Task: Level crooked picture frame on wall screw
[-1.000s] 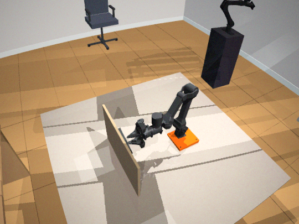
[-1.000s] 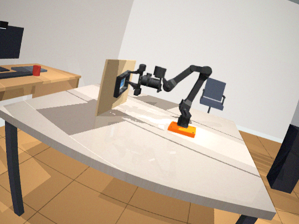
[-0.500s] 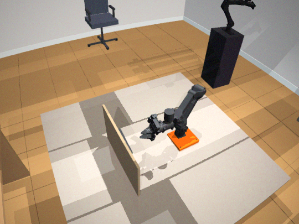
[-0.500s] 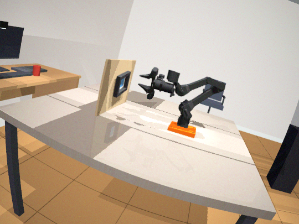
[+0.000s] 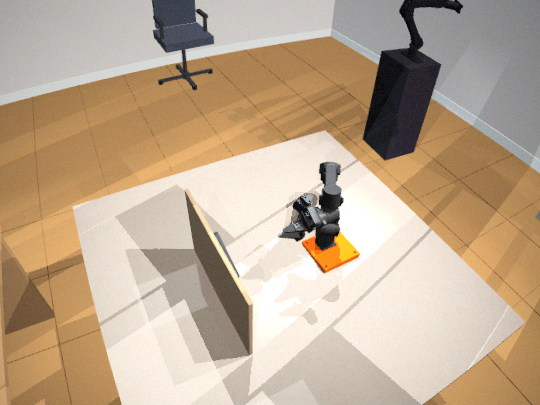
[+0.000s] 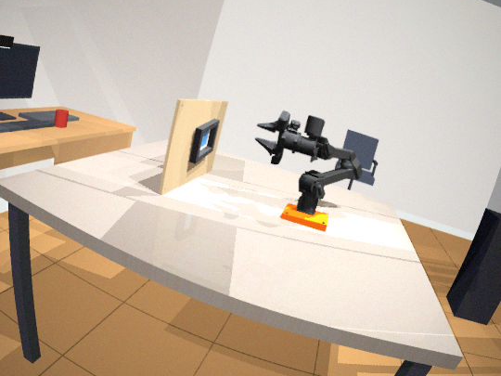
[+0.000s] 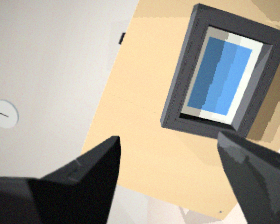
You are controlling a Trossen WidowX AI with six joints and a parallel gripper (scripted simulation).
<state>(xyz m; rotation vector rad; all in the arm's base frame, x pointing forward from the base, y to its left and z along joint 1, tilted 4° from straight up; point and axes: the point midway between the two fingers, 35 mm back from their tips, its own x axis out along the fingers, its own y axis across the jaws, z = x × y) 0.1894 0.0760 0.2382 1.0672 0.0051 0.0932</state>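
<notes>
The dark picture frame [image 6: 204, 140] [image 7: 181, 86] [image 5: 226, 254] with a blue picture hangs on the upright wooden wall board [image 6: 184, 166] [image 5: 216, 275] [image 7: 140, 100] on the white table. In the wrist view its sides run at a visible angle to the board's edges; it still hangs tilted. My gripper [image 6: 260, 134] [image 5: 291, 231] [image 7: 169, 141] is open and empty. It is drawn back from the board, well clear of the frame, and points at it at about the frame's height. The screw and the notched strip are hidden behind the frame.
The arm stands on an orange base plate [image 6: 303, 218] [image 5: 331, 254] on the white table [image 6: 278, 272]. A wooden desk with a red cup [image 6: 61, 117] stands at the left. A black pedestal [image 5: 400, 103] with another arm and an office chair [image 5: 180, 28] stand on the floor.
</notes>
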